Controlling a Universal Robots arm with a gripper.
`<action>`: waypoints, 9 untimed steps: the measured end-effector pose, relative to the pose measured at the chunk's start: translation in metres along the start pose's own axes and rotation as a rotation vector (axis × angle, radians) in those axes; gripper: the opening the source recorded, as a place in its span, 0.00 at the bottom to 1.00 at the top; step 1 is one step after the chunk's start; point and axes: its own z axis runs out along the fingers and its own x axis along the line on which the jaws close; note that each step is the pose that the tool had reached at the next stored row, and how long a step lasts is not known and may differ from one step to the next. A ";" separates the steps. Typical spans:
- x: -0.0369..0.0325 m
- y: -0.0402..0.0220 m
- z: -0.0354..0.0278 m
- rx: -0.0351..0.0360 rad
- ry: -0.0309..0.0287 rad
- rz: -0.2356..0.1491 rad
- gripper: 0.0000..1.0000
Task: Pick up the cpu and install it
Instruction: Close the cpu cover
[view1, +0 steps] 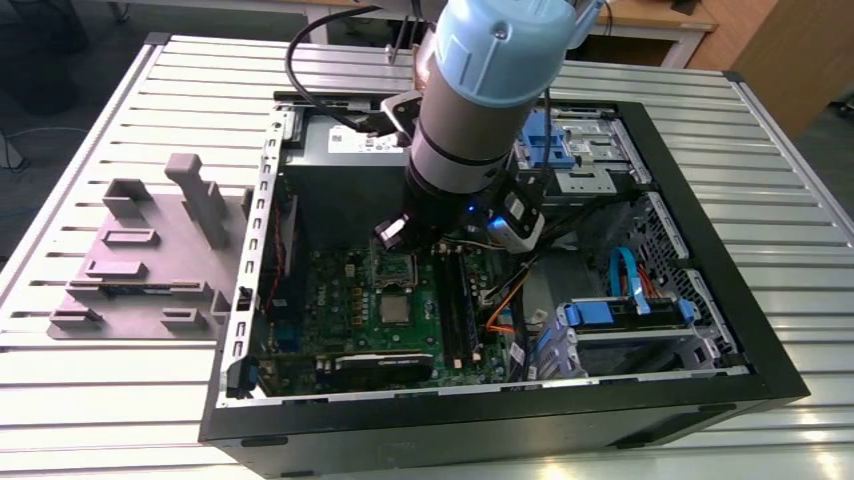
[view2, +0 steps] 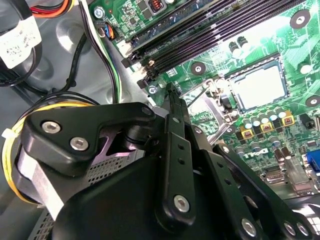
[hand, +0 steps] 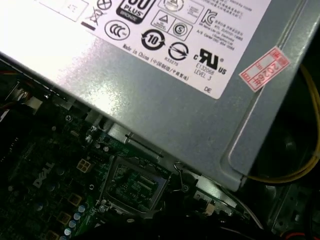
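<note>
Exterior view: arm reaches down into open PC case on desk. The cpu lies flat on motherboard, apart from the arm. Second wrist view: pincer hovers near socket bracket; it is clenched. First wrist view: power supply close by.

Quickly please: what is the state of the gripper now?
The gripper: it is closed. It hangs over the motherboard.

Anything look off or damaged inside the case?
Nothing stands out. The socket's metal bracket is swung open beside the socket, which fits an install; motherboard and cables look intact.
</note>
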 end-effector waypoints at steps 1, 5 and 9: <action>0.0000 0.0000 0.0000 0.0000 0.0000 0.000 0.11; -0.0001 0.0000 0.0000 -0.0001 0.0000 0.000 0.11; 0.0000 -0.0001 -0.0014 -0.0002 -0.0001 -0.001 0.11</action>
